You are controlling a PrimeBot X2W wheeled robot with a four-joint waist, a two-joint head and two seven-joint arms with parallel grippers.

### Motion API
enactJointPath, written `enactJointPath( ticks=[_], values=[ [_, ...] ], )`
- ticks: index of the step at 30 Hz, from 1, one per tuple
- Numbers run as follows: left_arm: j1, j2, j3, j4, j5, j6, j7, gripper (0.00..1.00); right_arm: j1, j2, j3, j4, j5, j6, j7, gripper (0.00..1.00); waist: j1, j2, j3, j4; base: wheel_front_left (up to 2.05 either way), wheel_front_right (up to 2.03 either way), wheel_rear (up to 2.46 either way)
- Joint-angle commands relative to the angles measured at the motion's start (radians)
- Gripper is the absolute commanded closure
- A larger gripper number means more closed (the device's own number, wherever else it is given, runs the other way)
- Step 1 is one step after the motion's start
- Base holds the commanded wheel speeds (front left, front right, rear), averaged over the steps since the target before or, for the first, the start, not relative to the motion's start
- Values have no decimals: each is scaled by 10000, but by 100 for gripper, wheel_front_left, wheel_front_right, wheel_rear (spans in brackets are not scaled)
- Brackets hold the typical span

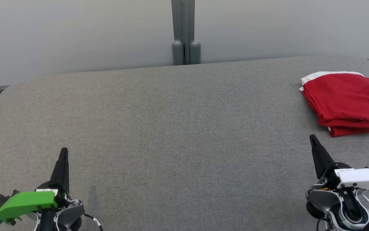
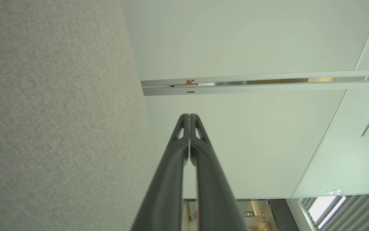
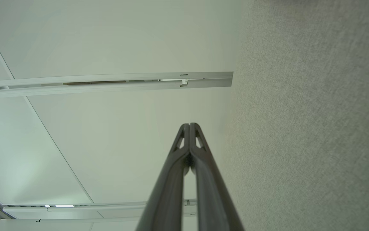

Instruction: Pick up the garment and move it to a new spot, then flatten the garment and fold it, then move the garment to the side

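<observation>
In the head view a red garment (image 1: 344, 101) lies folded at the upper right of the frame, on the grey fabric-covered table (image 1: 171, 128) near its rounded far corner. The frame's right edge cuts the garment off. A white band runs along the garment's upper edge, and part of a dark printed figure shows where it meets the frame's edge. Its stacked layers are visible along the lower left side. The left gripper (image 1: 64, 150) sits at the lower left of the frame under a green cover (image 1: 27, 202), its dark fingers together in a single point aimed up the frame, with nothing between them. The right gripper (image 1: 312, 137) sits at the lower right under a white cover (image 1: 360, 178). Its fingers are likewise pressed into one point that ends just below the garment's lower left corner, apart from the cloth. In the left wrist view both fingers (image 2: 171, 179) meet at their tips in the middle of the frame, with the grey fabric down the left side and pale wall panels (image 2: 251, 38) to the right. The right wrist view mirrors this: the jaws are pressed together at the tips, holding nothing, with the fabric on the right and pale panels on the left. A grey post (image 1: 183, 32) stands behind the table at the top centre of the head view.
</observation>
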Motion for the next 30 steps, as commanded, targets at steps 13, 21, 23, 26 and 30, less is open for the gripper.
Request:
enactJointPath(
  ticks=[13,21,23,26,30],
  values=[
    [-170,-12,70,11,17,-48,60,100,-50,2,-24,21,59,7,31,100,0,0,-1,0,0,0,0],
    [-165,-26,92,10,37,-48,79,100,-50,6,-28,22,55,7,35,100,0,0,-1,0,0,0,0],
    [-164,-29,97,9,42,-48,84,100,-50,5,-29,22,54,7,36,100,0,0,-1,0,0,0,0],
    [-163,-32,105,11,52,-48,80,100,-50,6,-29,22,52,7,38,100,0,0,-1,0,0,0,0],
    [-163,-35,113,10,62,-48,85,100,-51,8,-32,22,50,7,38,100,0,0,-1,0,0,0,0]
  ],
)
